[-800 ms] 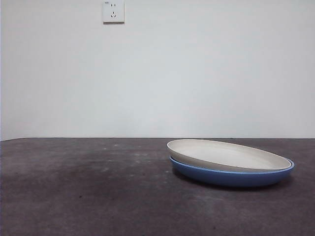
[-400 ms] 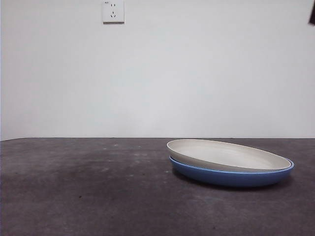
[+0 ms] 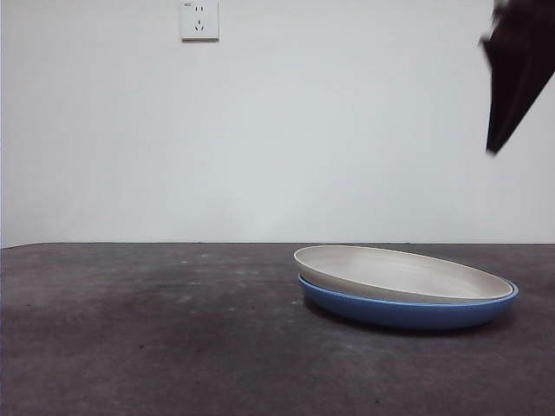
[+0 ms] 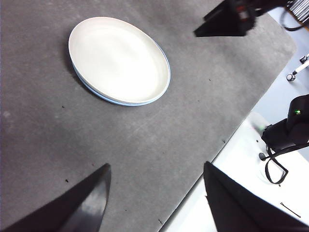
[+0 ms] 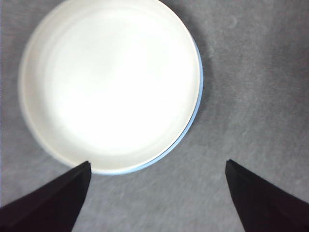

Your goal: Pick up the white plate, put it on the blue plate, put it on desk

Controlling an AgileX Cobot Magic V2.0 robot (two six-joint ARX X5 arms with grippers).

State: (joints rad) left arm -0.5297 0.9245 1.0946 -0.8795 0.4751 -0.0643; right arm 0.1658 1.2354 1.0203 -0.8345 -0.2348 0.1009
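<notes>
White wall socket [image 3: 199,20] on wall [image 3: 277,139]

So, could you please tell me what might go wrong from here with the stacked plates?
1. The white plate sits tilted and off-centre in the blue plate; a pinch on its rim might catch both rims, or drag the blue one across the desk.
2. The open right tool hangs above the stack; a steep descent could press the raised rim and rock the plate.

The right pincer [image 5: 157,193] hangs high in the air, pointing down at a slant with its two black jaws spread wide and nothing between them. In the front view it shows as a dark tip [image 3: 512,78] at the top right corner. The left pincer [image 4: 154,203] waits well off to the side, raised, its jaws likewise parted and empty.
</notes>
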